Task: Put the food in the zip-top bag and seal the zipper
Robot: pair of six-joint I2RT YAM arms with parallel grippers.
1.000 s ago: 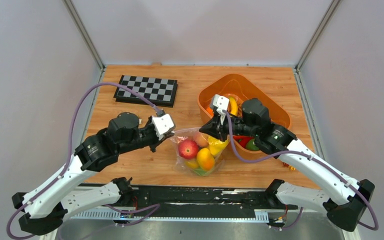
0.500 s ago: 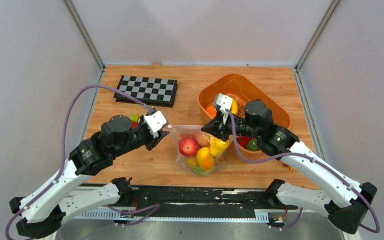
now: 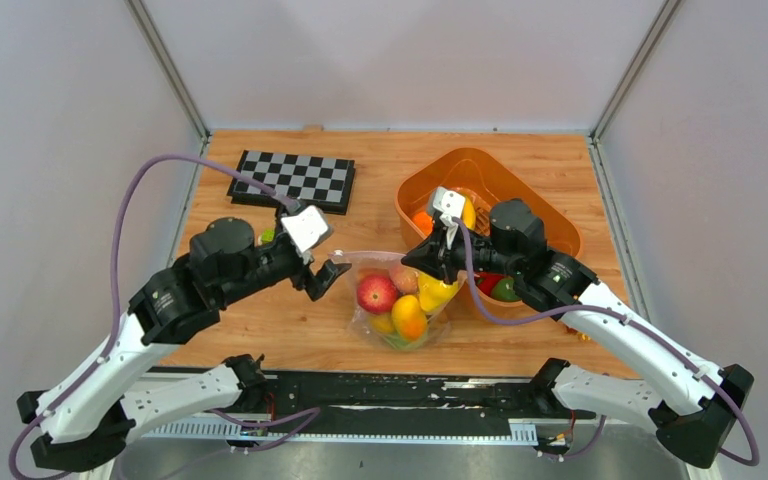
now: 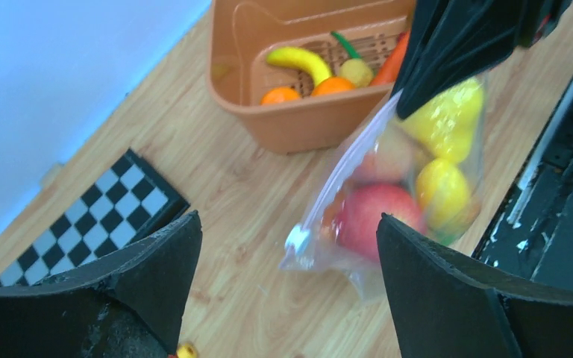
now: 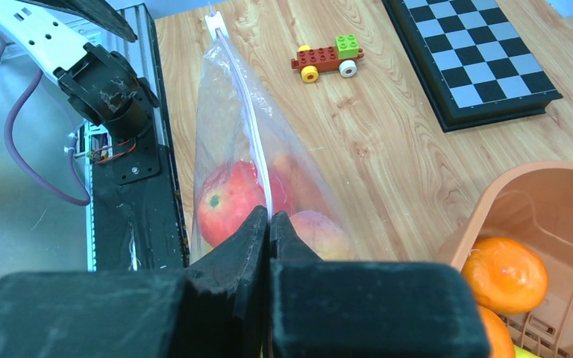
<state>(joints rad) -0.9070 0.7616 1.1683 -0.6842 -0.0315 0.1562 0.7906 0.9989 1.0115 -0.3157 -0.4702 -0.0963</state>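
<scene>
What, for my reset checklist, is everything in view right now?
table: one, light wood, under everything
zip-top bag: one, clear, table's near middle
zipper: one, whitish, along bag's mouth
red apple: one, red, in bag
peach: one, pink-orange, in bag
yellow fruits: at least two, yellow-orange, in bag
orange tub: one, orange, far right, holds more toy food
checkerboard: one, black-grey, far left
wheeled block toy: one, red-green, left of bag
left end effector: one, black, open beside bag's left corner
right end effector: one, black, shut on bag's mouth
</scene>
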